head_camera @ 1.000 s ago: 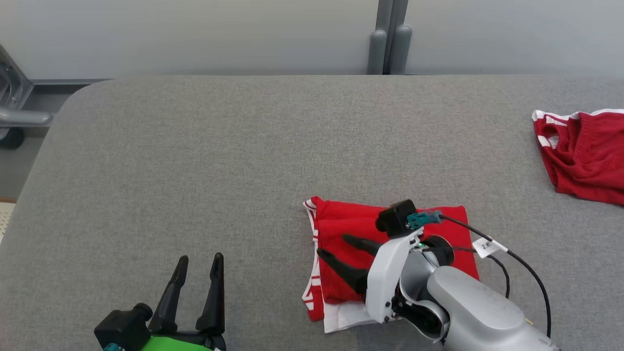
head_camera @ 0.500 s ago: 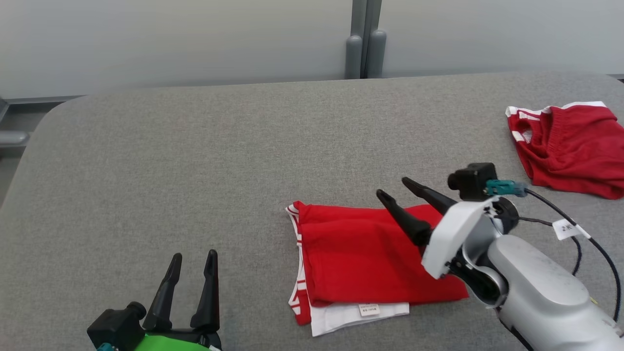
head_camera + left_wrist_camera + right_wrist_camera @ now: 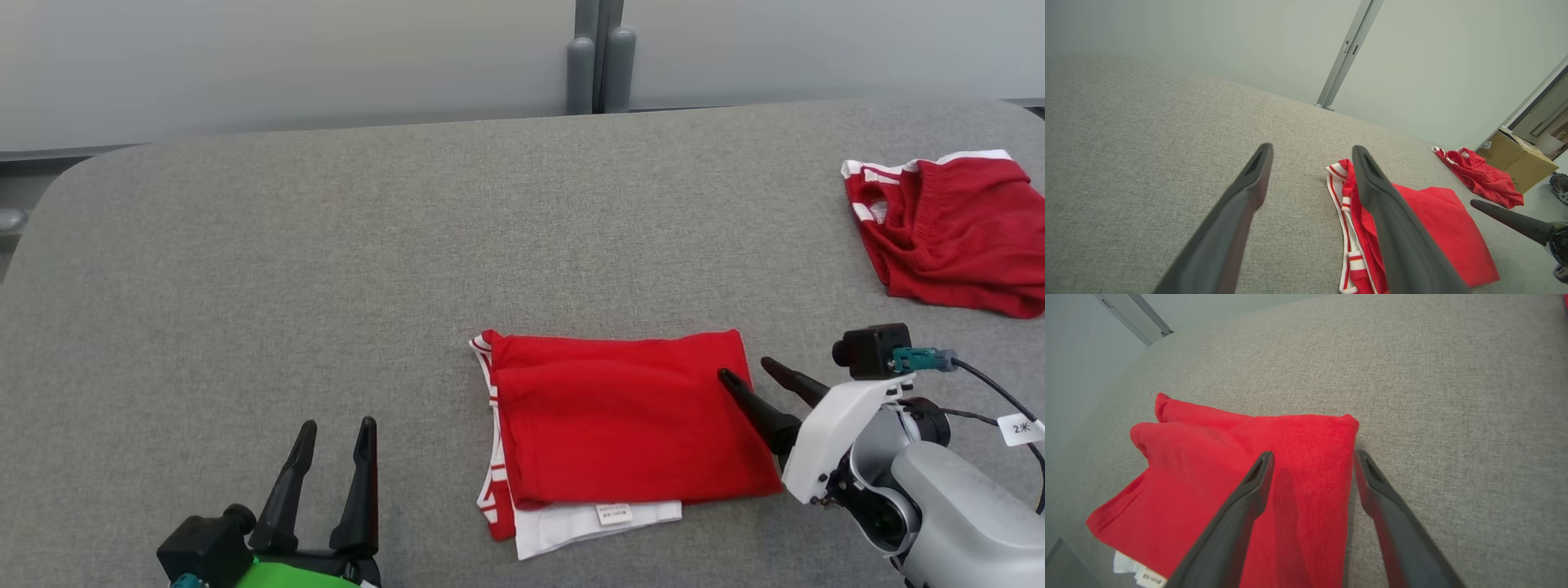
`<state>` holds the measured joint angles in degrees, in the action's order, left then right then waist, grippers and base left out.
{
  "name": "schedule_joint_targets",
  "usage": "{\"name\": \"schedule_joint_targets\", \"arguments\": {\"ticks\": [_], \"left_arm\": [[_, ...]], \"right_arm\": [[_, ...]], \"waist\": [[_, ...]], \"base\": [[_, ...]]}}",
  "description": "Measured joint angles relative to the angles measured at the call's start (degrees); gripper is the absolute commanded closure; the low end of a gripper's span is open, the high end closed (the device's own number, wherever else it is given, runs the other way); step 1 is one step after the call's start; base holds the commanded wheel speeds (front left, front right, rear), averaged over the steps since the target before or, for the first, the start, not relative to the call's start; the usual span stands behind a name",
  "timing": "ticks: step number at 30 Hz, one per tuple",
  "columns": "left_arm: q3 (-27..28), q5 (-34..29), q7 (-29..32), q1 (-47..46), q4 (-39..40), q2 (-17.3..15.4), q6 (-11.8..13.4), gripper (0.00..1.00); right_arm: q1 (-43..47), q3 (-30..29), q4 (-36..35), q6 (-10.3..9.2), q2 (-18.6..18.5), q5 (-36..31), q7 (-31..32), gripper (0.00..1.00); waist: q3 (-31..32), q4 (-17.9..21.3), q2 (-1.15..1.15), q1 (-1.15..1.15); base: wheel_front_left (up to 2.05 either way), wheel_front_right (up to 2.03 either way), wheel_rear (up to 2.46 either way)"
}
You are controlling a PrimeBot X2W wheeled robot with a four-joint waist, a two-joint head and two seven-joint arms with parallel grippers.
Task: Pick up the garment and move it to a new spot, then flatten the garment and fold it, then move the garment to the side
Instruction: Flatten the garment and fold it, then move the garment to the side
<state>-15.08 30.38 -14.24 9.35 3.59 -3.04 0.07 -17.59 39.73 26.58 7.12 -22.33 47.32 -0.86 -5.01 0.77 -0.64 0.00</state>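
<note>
At the near left edge of the bench [image 3: 245, 269] the left jaws stood spread and empty, fingers [image 3: 359, 482] pointing away from the robot, well apart from the work. At the near right, the right jaws were likewise spread and held nothing. In the right wrist view, one finger [image 3: 1237, 514] lay over the red fabric and the other [image 3: 1384, 514] just outside its right-hand edge. The garment [image 3: 620, 425] lay folded into a flat rectangle near the middle of the bench. A white layer with a label [image 3: 614, 514] protruded along its near edge and striped trim along its left edge. The fold appeared complete, so the step in hand was judged to be the transfer to the side. For a clean transfer, the right jaws should straddle the right edge deeply enough to catch every layer, including the white one beneath. They should close firmly before any travel. The stack should then be carried low and level, because a shallow pinch on the top layer alone would likely peel the fold open. Farther off, a second red garment [image 3: 955, 237] lay crumpled at the far right corner. The destination should stay apart from it.
</note>
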Motion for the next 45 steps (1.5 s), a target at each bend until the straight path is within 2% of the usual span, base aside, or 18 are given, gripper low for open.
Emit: {"name": "schedule_joint_targets", "arguments": {"ticks": [6, 26, 27, 28, 29, 32, 40, 45], "left_arm": [[-0.55, -0.44, 0.02, -0.09, -0.63, 0.0, -0.04, 0.0], [-0.13, -0.43, 0.02, -0.1, -1.09, -0.09, -0.05, 0.0], [-0.13, -0.43, 0.02, -0.1, -1.09, -0.09, -0.05, 0.0], [-0.13, -0.43, 0.02, -0.1, -1.09, -0.09, -0.05, 0.0], [-0.13, -0.43, 0.02, -0.1, -1.09, -0.09, -0.05, 0.0], [-0.13, -0.43, 0.02, -0.13, -1.09, -0.1, -0.05, 0.0], [0.67, -0.43, 0.01, -0.2, -1.14, -0.1, 0.0, 0.0], [0.83, -0.42, 0.01, -0.23, -1.12, -0.09, 0.01, 0.0]], "right_arm": [[0.64, 0.13, 1.22, 0.0, -1.32, 1.67, 0.48, 0.0], [1.57, 2.68, 3.5, 0.0, -0.43, 9.85, 3.69, 0.01], [1.57, 2.68, 3.5, 0.0, -0.43, 9.85, 3.69, 0.3], [1.48, 2.77, 3.5, 0.0, -0.36, 10.09, 3.69, 0.55], [1.33, 2.88, 3.45, 0.0, -0.35, 10.32, 3.68, 0.68], [0.49, 3.26, 3.28, 0.0, -0.41, 10.33, 3.52, 1.0], [-3.1, 4.2, 1.49, 0.0, -1.74, 10.48, 2.83, 1.0], [-5.87, 4.09, 0.69, 0.0, -4.1, 10.48, 2.38, 1.0]], "waist": [[-0.48, -1.41, 0.0, 0.0], [-1.0, -3.77, 0.0, 0.0], [-1.0, -3.77, 0.0, 0.0], [-1.09, -3.79, 0.0, 0.0], [-1.19, -3.8, 0.0, 0.0], [-1.45, -3.83, 0.0, 0.0], [-1.65, -3.11, 0.0, 0.0], [-1.44, -1.78, 0.0, 0.0]], "base": [[0.0, 0.0, 0.0], [0.0, 0.0, 0.0], [0.0, 0.0, 0.0], [0.0, 0.0, 0.0], [0.0, 0.0, 0.0], [0.0, 0.0, 0.0], [0.0, 0.0, 0.0], [0.0, 0.0, 0.0]]}}
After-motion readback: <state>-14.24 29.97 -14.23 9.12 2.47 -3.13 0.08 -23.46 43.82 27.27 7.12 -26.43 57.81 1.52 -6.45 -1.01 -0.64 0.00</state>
